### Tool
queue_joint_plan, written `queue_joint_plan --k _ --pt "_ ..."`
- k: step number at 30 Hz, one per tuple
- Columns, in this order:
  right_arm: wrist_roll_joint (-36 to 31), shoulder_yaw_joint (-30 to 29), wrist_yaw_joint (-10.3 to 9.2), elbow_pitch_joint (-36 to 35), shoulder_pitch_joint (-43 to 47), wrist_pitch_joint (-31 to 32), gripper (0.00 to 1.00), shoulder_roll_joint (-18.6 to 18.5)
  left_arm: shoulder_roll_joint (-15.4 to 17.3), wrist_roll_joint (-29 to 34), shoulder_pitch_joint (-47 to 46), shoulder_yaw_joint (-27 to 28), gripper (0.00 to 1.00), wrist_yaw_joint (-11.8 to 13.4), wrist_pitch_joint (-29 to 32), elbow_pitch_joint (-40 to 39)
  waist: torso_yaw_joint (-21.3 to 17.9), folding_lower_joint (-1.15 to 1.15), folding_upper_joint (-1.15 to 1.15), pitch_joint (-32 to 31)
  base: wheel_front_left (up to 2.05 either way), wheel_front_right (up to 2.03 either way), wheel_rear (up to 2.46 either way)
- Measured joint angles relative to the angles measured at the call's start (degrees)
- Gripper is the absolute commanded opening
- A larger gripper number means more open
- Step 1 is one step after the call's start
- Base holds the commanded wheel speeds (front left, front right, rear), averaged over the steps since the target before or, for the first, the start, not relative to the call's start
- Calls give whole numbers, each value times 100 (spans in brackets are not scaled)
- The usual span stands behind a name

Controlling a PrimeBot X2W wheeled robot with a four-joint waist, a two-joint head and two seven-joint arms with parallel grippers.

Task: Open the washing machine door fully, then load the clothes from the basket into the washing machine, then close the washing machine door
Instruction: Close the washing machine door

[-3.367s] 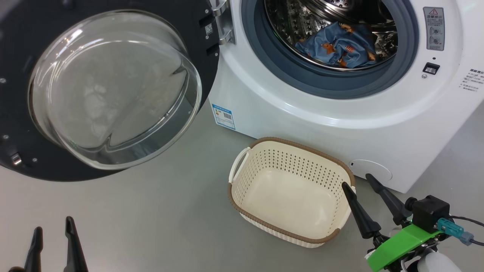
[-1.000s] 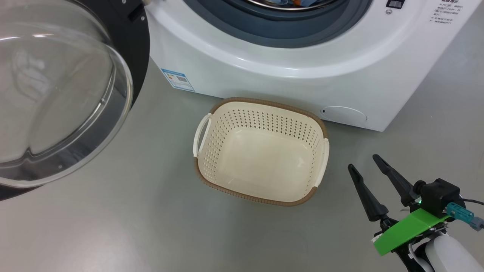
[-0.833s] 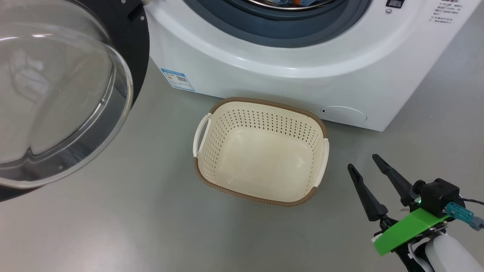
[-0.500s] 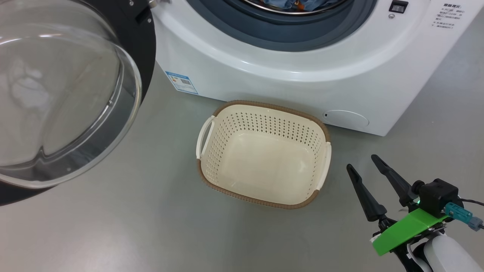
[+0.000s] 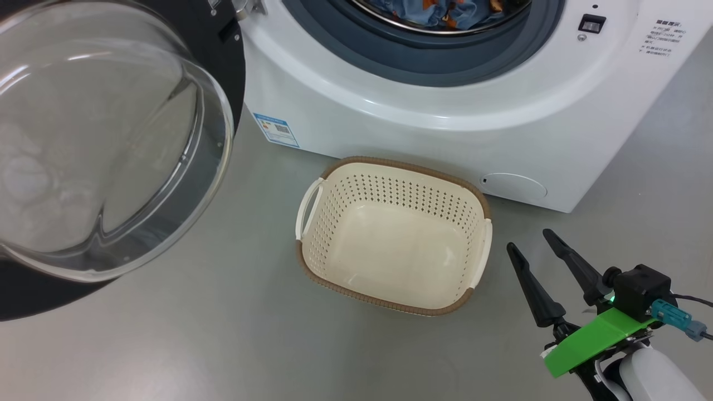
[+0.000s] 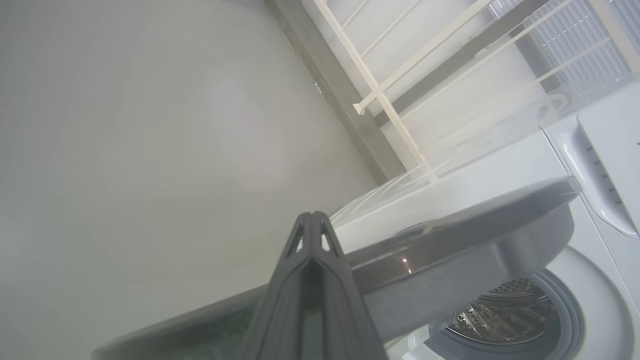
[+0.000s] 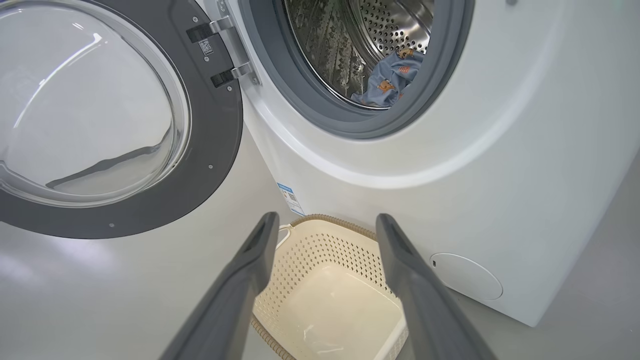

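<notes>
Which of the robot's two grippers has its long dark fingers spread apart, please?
The right gripper, beside the cream-white perforated plastic basket: its fingers stand wide apart, whereas the left gripper has them pressed together.

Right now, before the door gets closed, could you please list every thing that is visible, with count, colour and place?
washing machine: one, white, at the back
washing machine door: one, black rim and clear glass, open, on the left
clothes: number unclear, blue with orange patches, inside the steel drum
basket: one, cream with brown rim, empty, on the floor before the machine
label: one, blue, low on the machine's front
round flap: one, white, low on the front
floor: grey
right gripper: dark, open, empty, right of the basket
left gripper: dark, shut, by the door
</notes>
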Motion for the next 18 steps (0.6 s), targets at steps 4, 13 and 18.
queue_joint_plan --k 4,13,18 --pt "0 -3 0 2 3 0 100 22 40 -69 136 -14 0 2 208 -192 -1 0 0 -49 0 0 0" --pt "0 -27 0 0 20 0 100 54 53 -283 294 -60 0 15 530 -740 3 0 0 -98 0 0 0" --pt "0 -52 0 -11 21 0 100 54 -113 -443 575 -252 0 7 916 -1350 -7 0 0 -129 0 0 0"
